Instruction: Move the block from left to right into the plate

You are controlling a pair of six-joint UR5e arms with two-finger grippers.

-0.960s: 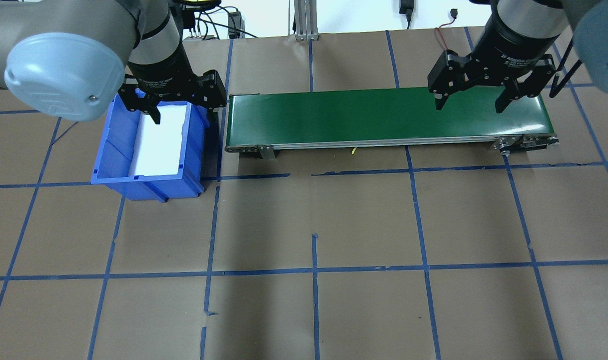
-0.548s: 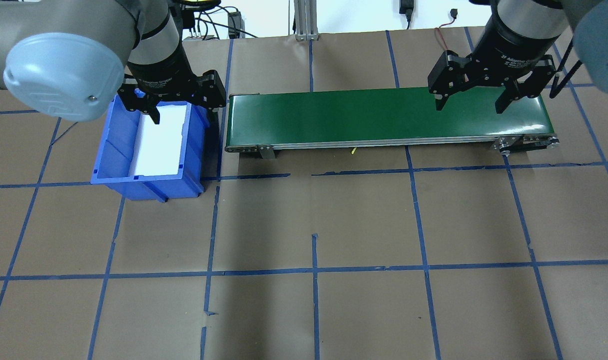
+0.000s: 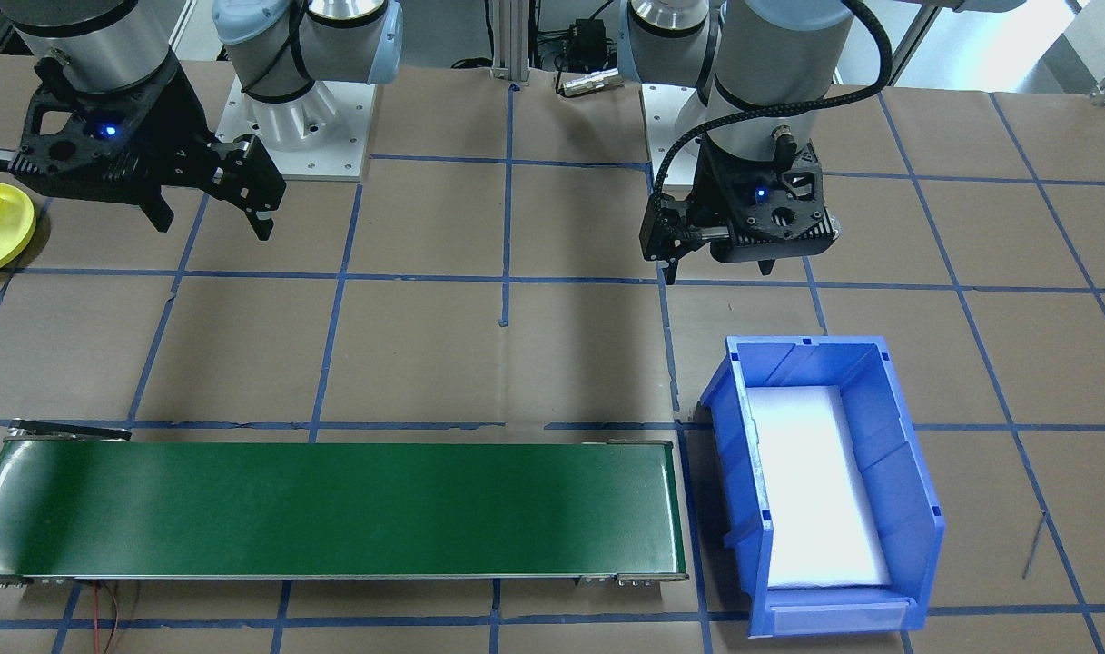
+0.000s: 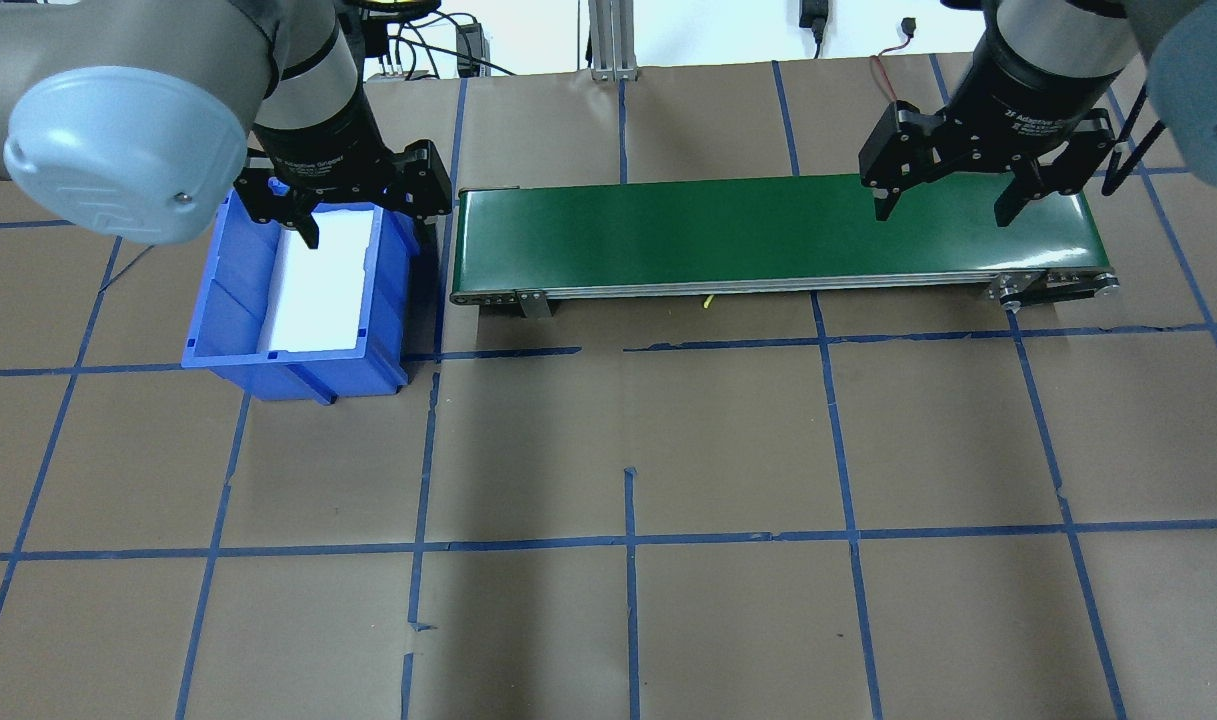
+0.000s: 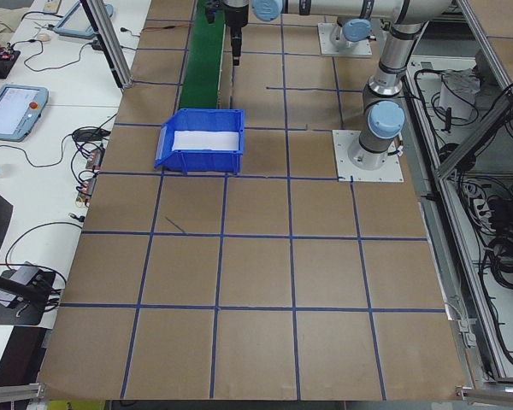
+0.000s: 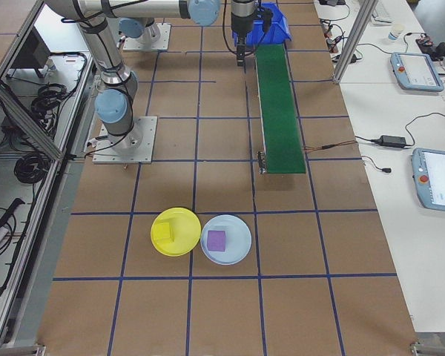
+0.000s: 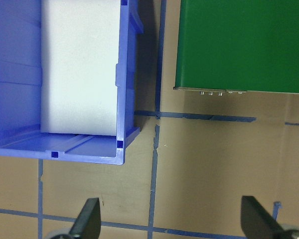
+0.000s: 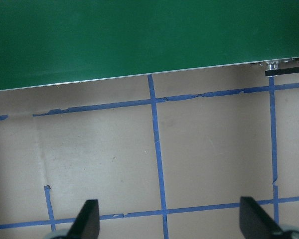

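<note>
A yellow block [image 6: 163, 231] is seen lying in the plate [image 6: 176, 231], well apart from the green conveyor [image 4: 768, 235]. The left gripper [image 4: 351, 205] and right gripper [image 4: 953, 190] are spread and empty, so the task is judged finished.

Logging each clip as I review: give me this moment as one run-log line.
left claw: open, empty, over bare table beside blue bin | right claw: open, empty, over bare table beside green conveyor belt | belt: bare | yellow plate: holds yellow block

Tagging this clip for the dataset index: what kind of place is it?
Most likely a robotics lab workcell, not a factory floor. Two arms stand bolted to a paper-covered table gridded with blue tape, a small green conveyor belt runs across it, and teach pendants lie on the side bench.
</note>
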